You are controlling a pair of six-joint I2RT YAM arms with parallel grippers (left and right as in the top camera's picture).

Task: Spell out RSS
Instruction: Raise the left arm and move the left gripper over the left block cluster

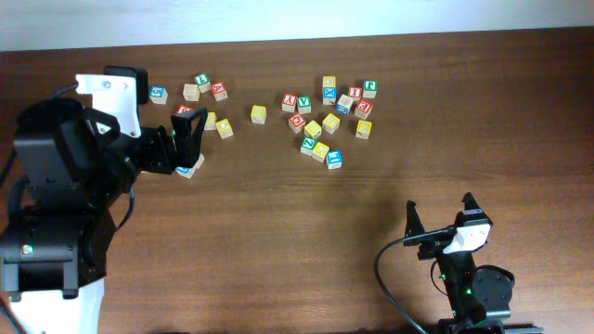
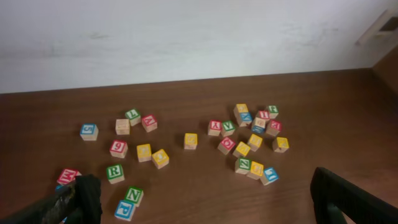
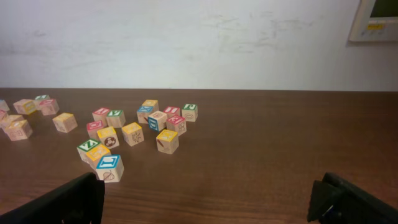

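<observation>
Left gripper point(image 1: 187, 127): jaws wide apart and empty, hanging low over the left group of cubes. The green R cube point(image 2: 114, 173) lies on the bench point(image 2: 205, 190) just ahead of the jaws, so it is judged the intended first pick. A yellow cube point(image 2: 144, 152) and a second yellow cube point(image 2: 160, 158) touch just behind it; their letters are unreadable. Right gripper point(image 1: 440, 219): jaws apart and empty, well apart from all cubes, presumably to leave room.

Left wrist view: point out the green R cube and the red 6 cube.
green R cube point(image 2: 114, 172): left wrist view, centre of the lettered face.
red 6 cube point(image 2: 118, 148): left wrist view, centre of the numbered face.
</observation>
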